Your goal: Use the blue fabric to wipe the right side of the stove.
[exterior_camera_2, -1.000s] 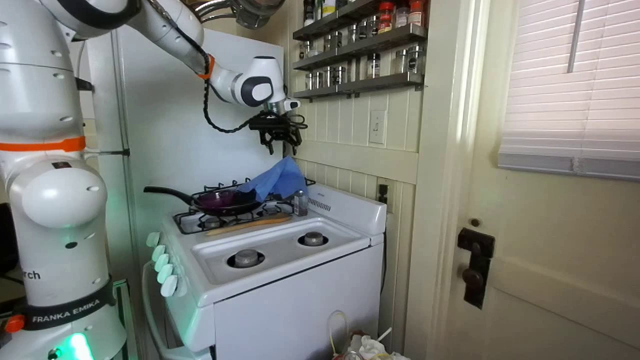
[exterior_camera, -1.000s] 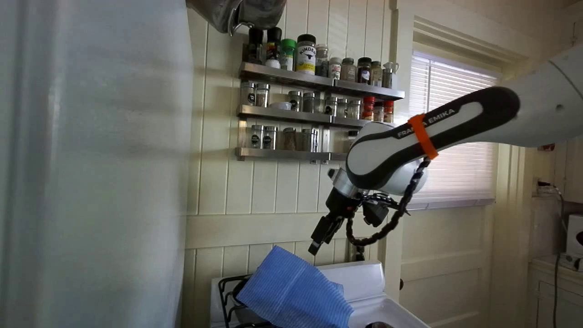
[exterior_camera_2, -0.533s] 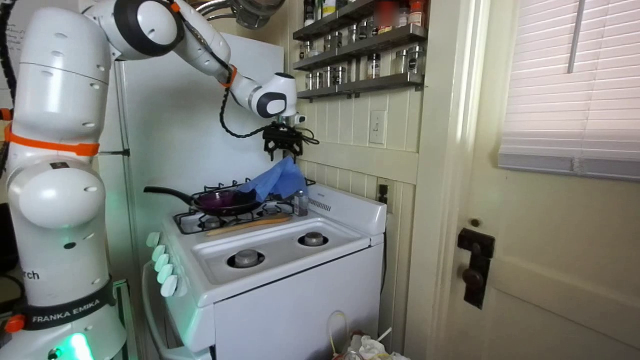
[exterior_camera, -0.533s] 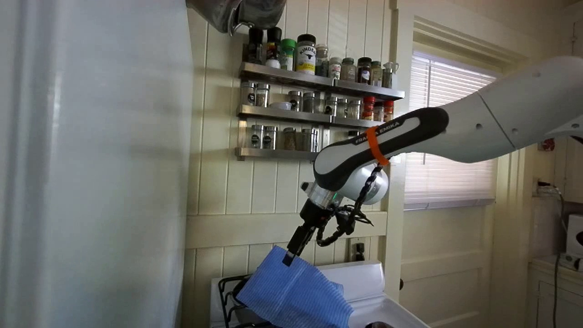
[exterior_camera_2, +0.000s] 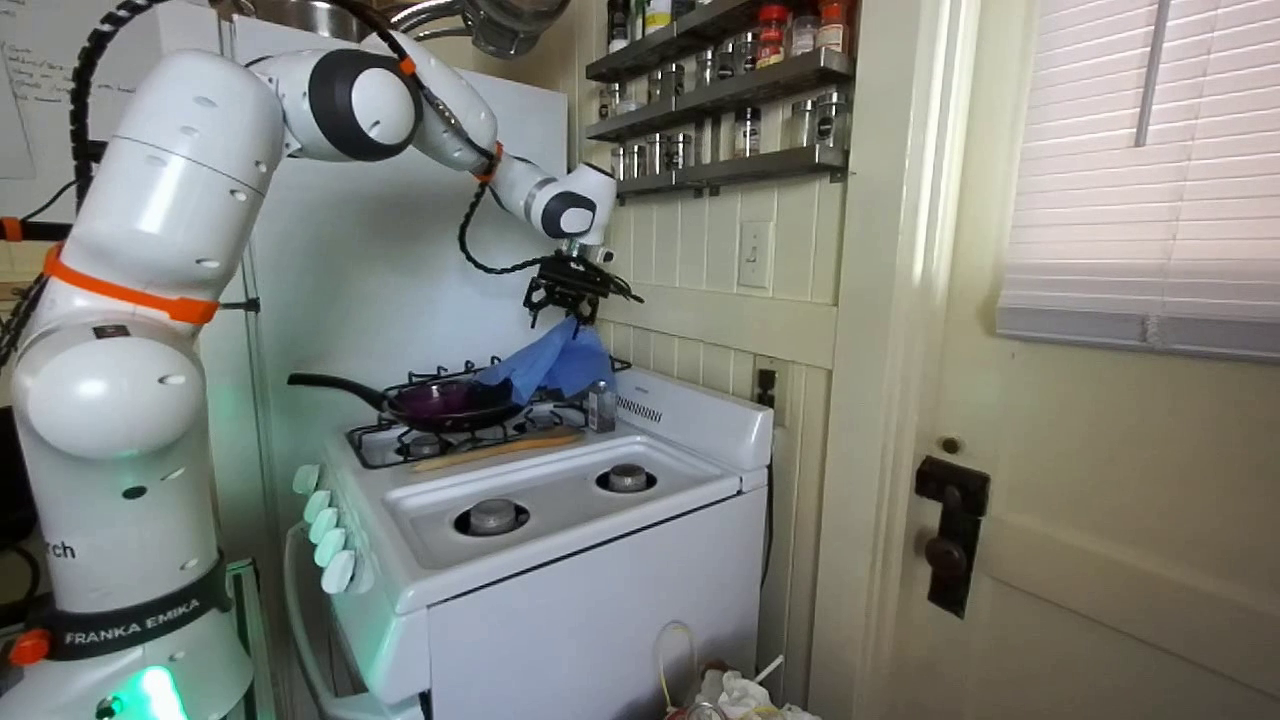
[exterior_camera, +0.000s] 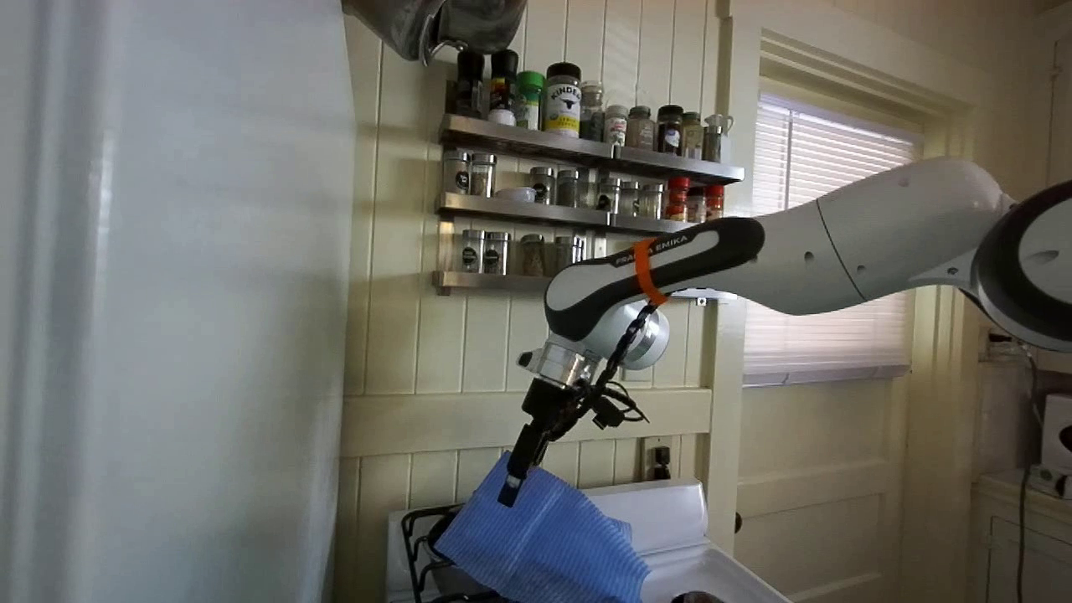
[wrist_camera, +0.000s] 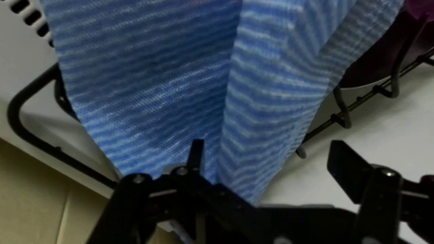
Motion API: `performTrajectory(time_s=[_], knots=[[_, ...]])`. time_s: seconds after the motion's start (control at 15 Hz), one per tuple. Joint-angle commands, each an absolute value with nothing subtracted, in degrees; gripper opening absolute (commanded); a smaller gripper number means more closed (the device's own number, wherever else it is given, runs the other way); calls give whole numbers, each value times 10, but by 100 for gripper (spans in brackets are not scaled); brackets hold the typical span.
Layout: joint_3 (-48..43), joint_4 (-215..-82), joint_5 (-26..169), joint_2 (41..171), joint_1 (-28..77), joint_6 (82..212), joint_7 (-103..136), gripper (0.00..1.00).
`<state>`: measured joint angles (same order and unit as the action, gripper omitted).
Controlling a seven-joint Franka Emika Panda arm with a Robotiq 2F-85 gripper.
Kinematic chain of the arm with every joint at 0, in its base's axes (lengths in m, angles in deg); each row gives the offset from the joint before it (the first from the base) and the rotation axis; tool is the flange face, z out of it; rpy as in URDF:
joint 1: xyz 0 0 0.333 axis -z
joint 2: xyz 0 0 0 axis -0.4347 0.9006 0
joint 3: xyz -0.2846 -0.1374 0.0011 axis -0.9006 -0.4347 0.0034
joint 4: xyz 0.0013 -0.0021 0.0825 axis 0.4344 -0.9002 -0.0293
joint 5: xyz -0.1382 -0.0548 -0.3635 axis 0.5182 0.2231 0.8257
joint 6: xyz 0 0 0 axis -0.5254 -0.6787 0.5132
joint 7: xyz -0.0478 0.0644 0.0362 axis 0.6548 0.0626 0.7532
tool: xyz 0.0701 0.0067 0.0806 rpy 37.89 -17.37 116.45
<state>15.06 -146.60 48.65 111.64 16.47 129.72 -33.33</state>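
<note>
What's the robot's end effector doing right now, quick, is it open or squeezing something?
End effector: open, holding nothing; the blue fabric isn't gripped.

The blind (exterior_camera_2: 1140,200) glows, a green light (exterior_camera_2: 158,690) tints the front of the stove (exterior_camera_2: 590,600), and the wrist view is dim.

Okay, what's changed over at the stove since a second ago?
The open fingers have moved down and leftward in an exterior view, now overlapping the striped blue cloth there; nothing has been taken hold of or let go. The cloth, frying pan and wooden utensil look unmoved.
</note>
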Motion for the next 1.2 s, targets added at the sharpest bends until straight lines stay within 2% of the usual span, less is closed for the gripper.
performTrajectory(time_s=[0.0,0.53,0.6,1.13], knots=[[163,-1403,496,1160,170,1227,-323,69],[156,-1386,513,1154,168,1221,-298,6],[157,-1396,517,1142,168,1224,-299,1],[164,-1521,495,991,179,1275,-349,0]])
